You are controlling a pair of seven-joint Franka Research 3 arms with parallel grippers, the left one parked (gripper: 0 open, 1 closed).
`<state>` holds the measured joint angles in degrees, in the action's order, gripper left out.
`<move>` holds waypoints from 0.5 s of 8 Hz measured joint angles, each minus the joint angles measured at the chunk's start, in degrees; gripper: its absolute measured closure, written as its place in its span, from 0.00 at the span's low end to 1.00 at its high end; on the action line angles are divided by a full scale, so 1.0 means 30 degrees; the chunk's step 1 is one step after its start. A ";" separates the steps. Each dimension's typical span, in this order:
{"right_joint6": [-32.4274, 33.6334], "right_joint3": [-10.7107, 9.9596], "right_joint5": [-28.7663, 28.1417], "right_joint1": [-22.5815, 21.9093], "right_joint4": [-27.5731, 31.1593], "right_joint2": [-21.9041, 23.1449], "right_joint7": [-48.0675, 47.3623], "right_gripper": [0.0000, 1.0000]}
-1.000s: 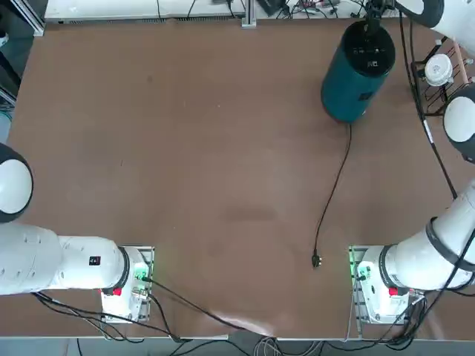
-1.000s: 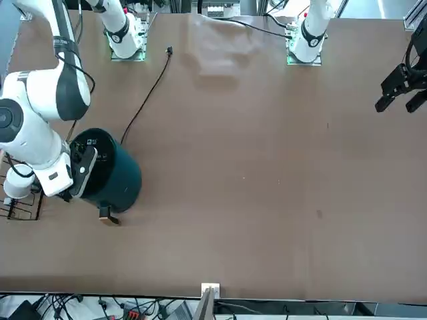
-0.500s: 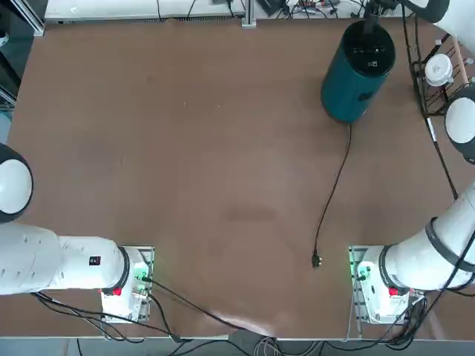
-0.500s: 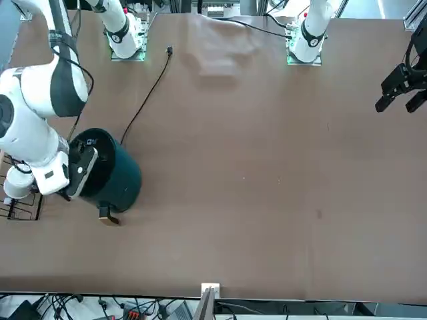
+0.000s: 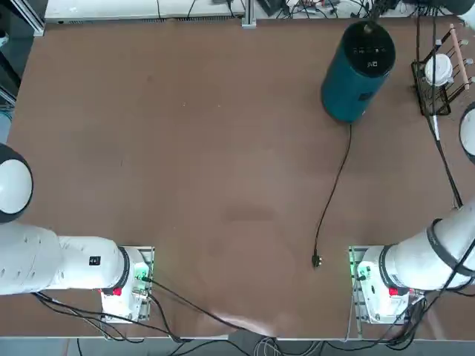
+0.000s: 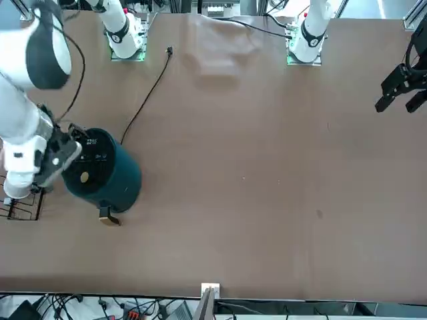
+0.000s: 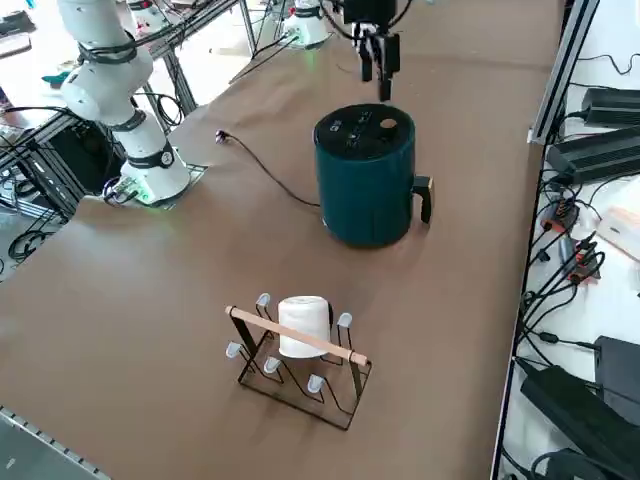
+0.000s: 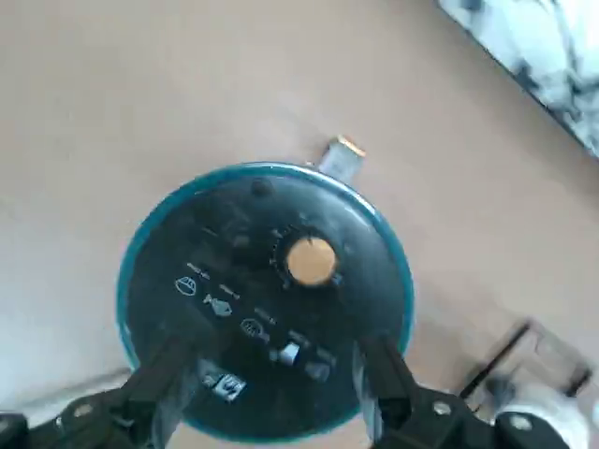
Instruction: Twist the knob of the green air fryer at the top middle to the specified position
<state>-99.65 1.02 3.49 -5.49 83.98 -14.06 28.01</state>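
Wrist view | right gripper spread, raised above knob

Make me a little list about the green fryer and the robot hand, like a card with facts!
fryer: green air fryer stands upright near the table's far edge
top: black round panel with small white markings
knob: small gold knob near the panel's rim, nothing touching it
handle: black handle on the fryer's side
cord: black power cord trails across the table, plug lying loose
robot hand: right gripper above the fryer, fingers open, holding nothing
neighbour: black wire rack with a white cup on it
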 joint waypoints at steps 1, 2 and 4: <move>0.0207 -0.0050 -0.0012 0.0017 0.0007 0.0467 -0.2473 0.00; 0.0380 -0.0064 -0.0018 0.0025 0.0009 0.0796 -0.4973 0.00; 0.0798 -0.0132 -0.0116 0.0074 0.0006 0.1378 -0.9396 0.00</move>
<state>-97.26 0.63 3.14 -5.27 84.00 -9.93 -0.18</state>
